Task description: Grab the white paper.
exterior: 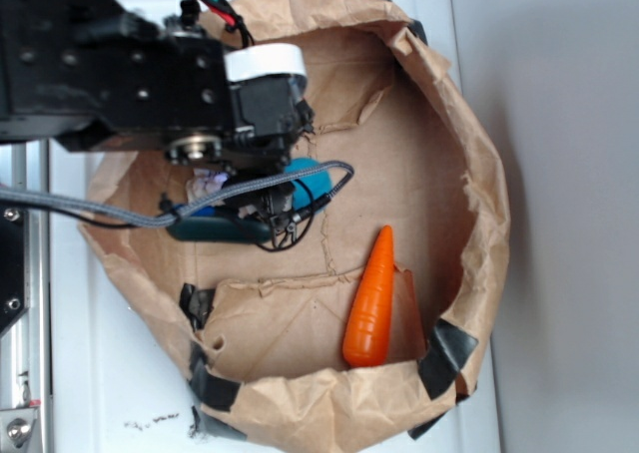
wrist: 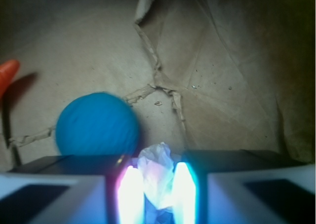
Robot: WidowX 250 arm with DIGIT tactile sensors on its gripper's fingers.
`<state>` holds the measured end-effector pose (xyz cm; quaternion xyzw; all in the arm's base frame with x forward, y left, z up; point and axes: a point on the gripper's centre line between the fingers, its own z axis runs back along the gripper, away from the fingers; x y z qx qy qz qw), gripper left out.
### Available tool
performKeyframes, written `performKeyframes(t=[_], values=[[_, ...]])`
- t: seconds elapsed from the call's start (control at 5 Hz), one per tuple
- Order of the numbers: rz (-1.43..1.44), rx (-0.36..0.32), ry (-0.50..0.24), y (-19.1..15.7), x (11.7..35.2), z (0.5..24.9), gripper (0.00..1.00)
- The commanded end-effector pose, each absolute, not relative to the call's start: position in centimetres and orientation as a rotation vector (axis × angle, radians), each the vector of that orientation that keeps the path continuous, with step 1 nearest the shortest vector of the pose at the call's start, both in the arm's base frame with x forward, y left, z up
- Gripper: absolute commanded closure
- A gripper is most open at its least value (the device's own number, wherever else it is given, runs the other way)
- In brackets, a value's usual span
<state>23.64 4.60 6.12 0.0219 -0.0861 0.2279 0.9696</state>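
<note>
Straddling the white paper (wrist: 157, 170), the gripper (wrist: 154, 194) is sitting low inside the brown paper bag (exterior: 469, 224), and the wrist view is showing the wad lodged between the two glowing fingers (wrist: 129, 194), its crumpled top poking up above their tips. The fingers are lying close on either side of the wad, but whether they are already pressing it or only flanking it is something I cannot tell, since the glare is washing out the contact edges. The blue ball (wrist: 97, 124) is resting just beside the paper, on the left of the wrist picture and slightly farther out, with the tip of the carrot (wrist: 7, 73) showing well apart at that picture's left edge; the exterior view is confirming that the carrot is lying away from the arm, toward the bag's rim. Doing this step well is, in my judgement, a matter of closing squarely and fully on so soft a thing, keeping the wad centred so it is not squeezing out forward, and keeping the outer face of the left finger from nudging the ball. Lifting straight up is looking wise, as the bag's torn floor flaps (wrist: 163, 93) and the cable (exterior: 90, 209) trailing from the arm are offering things to snag.
</note>
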Motion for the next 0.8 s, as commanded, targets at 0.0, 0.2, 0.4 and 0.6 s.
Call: performKeyframes(t=[0.0, 0.2, 0.4, 0.6], values=[[0.501, -0.028, -0.224, 4.9, 24.1, 9.2, 1.0], [0.523, -0.143, -0.215, 5.1, 24.2, 13.0, 1.0], [0.526, -0.219, -0.203, 5.5, 23.8, 15.8, 1.0], [0.54, -0.262, -0.213, 5.6, 23.2, 18.0, 1.0]])
